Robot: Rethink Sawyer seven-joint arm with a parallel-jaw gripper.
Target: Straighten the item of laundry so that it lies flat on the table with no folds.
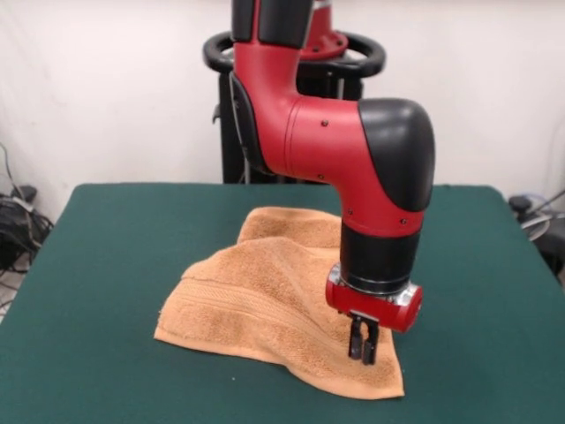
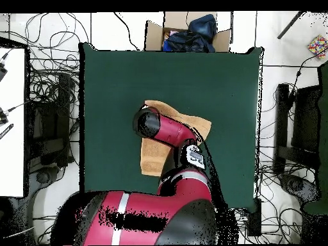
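Observation:
The orange-tan towel (image 1: 265,305) lies crumpled in the middle of the dark green table (image 1: 124,265). A fold is bunched up at its far side and a woven stripe band runs across its near left part. My gripper (image 1: 363,346) points straight down onto the towel's near right part, just behind the corner. Its fingers are close together, pinching the cloth at the surface. In the overhead view the towel (image 2: 154,160) shows on the table (image 2: 115,83), partly covered by my arm (image 2: 163,128), which hides the gripper.
Wide green tabletop surrounds the towel on all sides. A cardboard box with dark cloth (image 2: 189,32) stands beyond the table's far edge in the overhead view. Cables and stands lie on the floor around the table.

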